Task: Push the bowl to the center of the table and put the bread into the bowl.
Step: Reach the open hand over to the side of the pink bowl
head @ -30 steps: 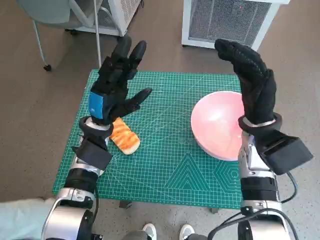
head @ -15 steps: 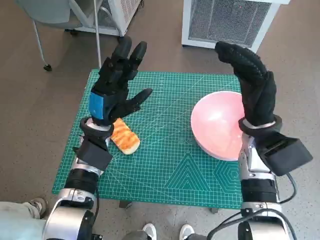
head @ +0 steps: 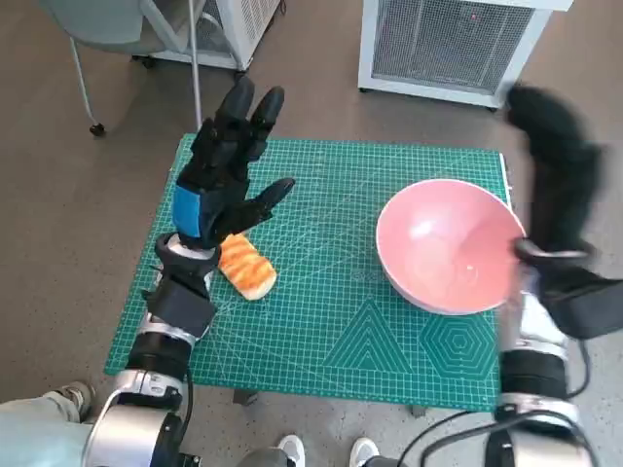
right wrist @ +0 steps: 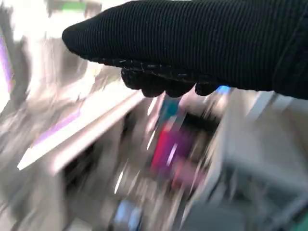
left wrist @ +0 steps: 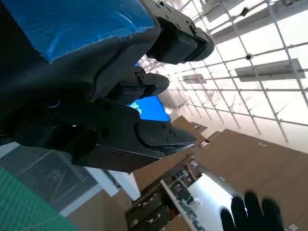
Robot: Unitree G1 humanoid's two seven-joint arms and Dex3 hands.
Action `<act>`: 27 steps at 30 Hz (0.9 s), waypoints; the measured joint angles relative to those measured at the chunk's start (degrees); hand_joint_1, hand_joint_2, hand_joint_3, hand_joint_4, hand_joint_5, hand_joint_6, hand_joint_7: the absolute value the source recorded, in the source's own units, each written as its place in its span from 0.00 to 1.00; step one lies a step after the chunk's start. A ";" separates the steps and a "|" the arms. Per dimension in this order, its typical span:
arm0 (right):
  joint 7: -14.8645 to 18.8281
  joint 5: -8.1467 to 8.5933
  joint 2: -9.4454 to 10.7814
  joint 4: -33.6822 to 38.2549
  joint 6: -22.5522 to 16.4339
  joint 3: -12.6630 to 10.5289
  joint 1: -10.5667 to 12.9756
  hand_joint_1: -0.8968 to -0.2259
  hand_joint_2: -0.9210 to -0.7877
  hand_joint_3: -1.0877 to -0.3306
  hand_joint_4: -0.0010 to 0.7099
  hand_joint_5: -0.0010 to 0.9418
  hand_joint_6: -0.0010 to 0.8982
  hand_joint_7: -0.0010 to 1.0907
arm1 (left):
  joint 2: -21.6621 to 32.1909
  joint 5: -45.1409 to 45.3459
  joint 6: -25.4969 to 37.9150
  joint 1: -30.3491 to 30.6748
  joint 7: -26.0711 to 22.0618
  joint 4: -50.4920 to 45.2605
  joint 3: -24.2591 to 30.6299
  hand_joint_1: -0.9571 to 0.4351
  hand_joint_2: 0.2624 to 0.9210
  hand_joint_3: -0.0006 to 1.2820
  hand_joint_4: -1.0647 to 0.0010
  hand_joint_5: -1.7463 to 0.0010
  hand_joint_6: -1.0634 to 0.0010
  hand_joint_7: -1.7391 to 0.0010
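Note:
A pink bowl (head: 446, 245) sits on the right side of the green cutting mat (head: 321, 321). An orange-striped piece of bread (head: 245, 267) lies on the mat's left part. My left hand (head: 220, 175) is raised above the bread with fingers spread, holding nothing. My right hand (head: 557, 165) is blurred, raised just beyond the bowl's right rim, off the mat's right edge, fingers apart and empty. The left wrist view shows only my left hand (left wrist: 115, 86) against a room, with my right hand's fingertips (left wrist: 252, 214) low in the picture. The right wrist view is motion-blurred under the glove (right wrist: 202, 43).
A white grilled appliance (head: 453, 44) stands on the floor behind the table. A chair base (head: 92, 58) and another white unit (head: 229, 24) are at the back left. Shoes (head: 326, 449) show at the table's near edge, and a pale trouser leg at bottom left.
My right hand has swung from over the bowl out to the right, past its rim. The bowl stays where it was. My left hand and the bread have not moved.

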 measured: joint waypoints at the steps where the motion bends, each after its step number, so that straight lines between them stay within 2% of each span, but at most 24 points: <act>1: -0.95 -0.12 -0.33 1.54 -0.19 -0.35 -0.08 0.38 0.00 0.32 0.35 0.01 0.00 0.58 | 0.01 0.00 0.00 0.18 0.00 -0.03 0.01 0.58 1.00 0.21 0.66 1.00 0.66 1.00; 6: -3.95 -1.27 -2.00 8.89 0.21 -1.10 -0.26 0.39 0.00 0.30 0.32 0.00 0.00 0.52 | 0.01 0.08 0.02 0.35 0.02 -0.30 0.00 0.58 1.00 0.21 0.66 1.00 0.66 1.00; 14: -4.08 -1.00 -3.13 17.08 4.67 -1.90 -0.33 0.44 0.00 0.27 0.27 0.00 0.00 0.48 | 0.04 0.27 0.03 0.41 0.21 -0.93 0.01 0.57 1.00 0.21 0.67 1.00 0.66 1.00; 22: -4.30 -0.84 -2.64 21.41 10.16 -2.65 -0.17 0.44 0.00 0.29 0.28 0.01 0.02 0.46 | 0.20 0.27 0.14 1.10 0.21 -1.43 0.09 0.57 1.00 0.21 0.66 1.00 0.66 1.00; 27: -4.30 -0.86 -0.74 22.20 12.76 -2.61 0.03 0.46 0.00 0.30 0.28 0.01 0.03 0.46 | 0.29 0.27 0.53 1.59 0.21 -1.76 0.16 0.57 1.00 0.21 0.66 1.00 0.66 1.00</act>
